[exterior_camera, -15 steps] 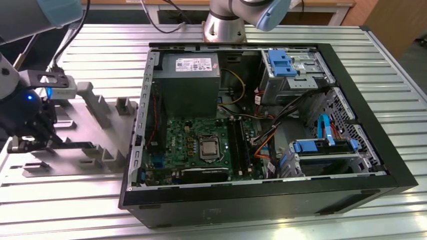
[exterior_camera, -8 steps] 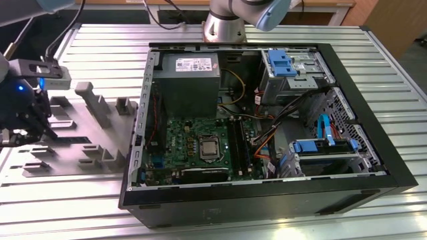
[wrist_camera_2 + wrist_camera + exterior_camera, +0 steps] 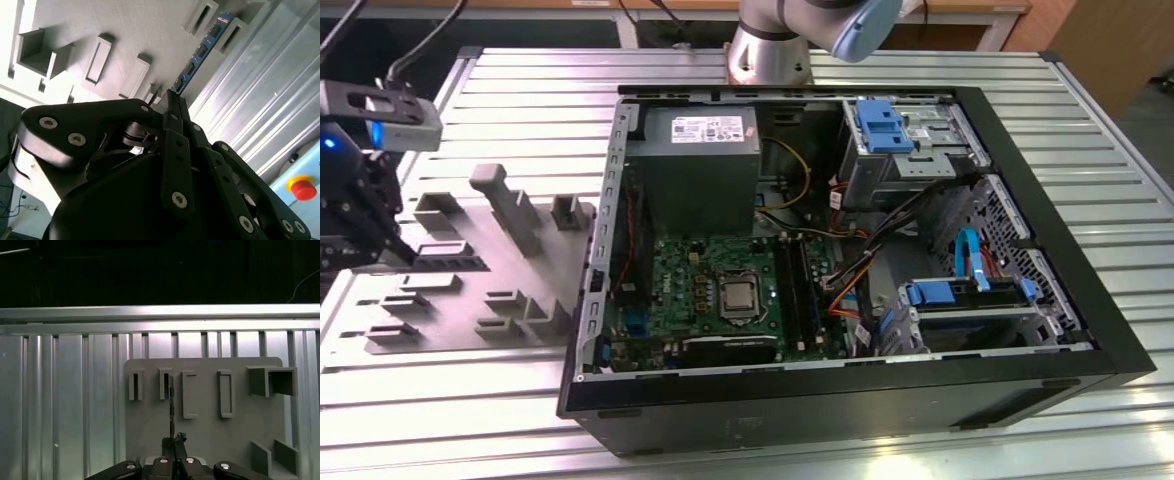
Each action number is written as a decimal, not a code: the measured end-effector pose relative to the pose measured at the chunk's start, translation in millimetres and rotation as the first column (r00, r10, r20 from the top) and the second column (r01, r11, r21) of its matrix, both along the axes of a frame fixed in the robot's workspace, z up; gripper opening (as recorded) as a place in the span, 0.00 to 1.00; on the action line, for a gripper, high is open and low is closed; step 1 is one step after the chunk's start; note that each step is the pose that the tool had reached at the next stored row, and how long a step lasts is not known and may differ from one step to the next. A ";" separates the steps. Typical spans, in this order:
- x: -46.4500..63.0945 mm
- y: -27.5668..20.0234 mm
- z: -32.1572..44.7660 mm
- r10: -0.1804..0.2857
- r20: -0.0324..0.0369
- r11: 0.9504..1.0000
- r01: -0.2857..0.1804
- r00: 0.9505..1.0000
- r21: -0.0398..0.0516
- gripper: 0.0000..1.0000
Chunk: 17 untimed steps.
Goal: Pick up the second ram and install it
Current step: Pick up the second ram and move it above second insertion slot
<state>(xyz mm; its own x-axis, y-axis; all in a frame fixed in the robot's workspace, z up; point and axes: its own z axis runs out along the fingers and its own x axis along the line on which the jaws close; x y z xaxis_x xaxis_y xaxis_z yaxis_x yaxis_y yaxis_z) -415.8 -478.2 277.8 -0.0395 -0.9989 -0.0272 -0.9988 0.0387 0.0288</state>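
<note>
Gripper is clamped on one end of the second ram, a long, thin blue board with dark chips, its far end above the grey holder tray.

Exterior view looks down; both wrist views face grey holder

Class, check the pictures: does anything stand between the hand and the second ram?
Nothing visible does. In both wrist views the hand is closed on the near end of the second ram, which is held above the grey holder.
</note>
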 end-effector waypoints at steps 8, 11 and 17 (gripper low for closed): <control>0.0 0.0 35.1 0.000 0.000 1.000 0.000 1.000 0.000 0.12; 0.0 0.0 47.0 0.000 0.000 1.000 0.000 1.000 0.000 0.12; 0.0 0.0 68.8 0.000 0.000 1.000 0.000 1.000 0.000 0.12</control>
<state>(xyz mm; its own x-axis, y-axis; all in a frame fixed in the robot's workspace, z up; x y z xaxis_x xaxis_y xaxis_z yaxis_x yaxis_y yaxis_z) -415.8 -478.2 346.6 -0.0394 -0.9989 -0.0273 -0.9988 0.0386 0.0286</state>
